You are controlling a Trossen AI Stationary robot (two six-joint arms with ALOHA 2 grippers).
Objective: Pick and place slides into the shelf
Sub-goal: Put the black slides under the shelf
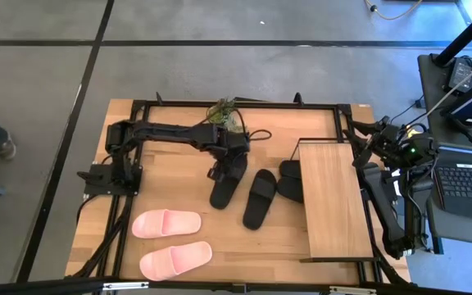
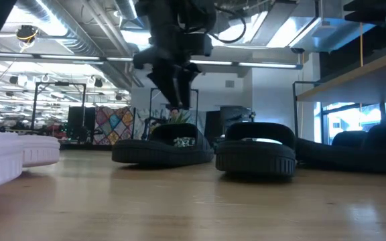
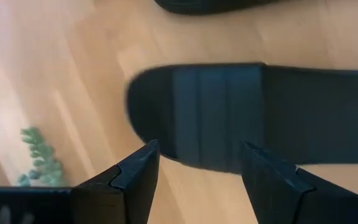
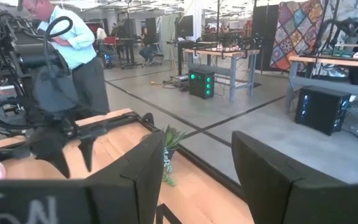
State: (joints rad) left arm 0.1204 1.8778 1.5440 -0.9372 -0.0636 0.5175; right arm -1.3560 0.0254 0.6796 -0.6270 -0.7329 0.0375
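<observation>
My left gripper (image 1: 222,164) is open and points down just above the far end of a black slide (image 1: 229,184) that lies flat on the table. In the left wrist view its fingers are both over the same long edge of the slide without touching, and the low view shows the gripper (image 2: 176,94) above the slide (image 2: 163,150). A second black slide (image 1: 260,199) lies to its right. More black slides (image 1: 289,180) lie at the shelf's (image 1: 334,201) left edge. Two pink slides (image 1: 166,223) (image 1: 176,260) lie at the near left. My right gripper (image 4: 197,168) is open, waiting at the far right.
A small green plant (image 1: 224,111) stands at the table's far edge behind the left gripper. The black table frame (image 1: 244,104) runs along the edges. A person (image 4: 67,50) stands in the room beyond the table. A laptop (image 1: 465,180) sits at the right.
</observation>
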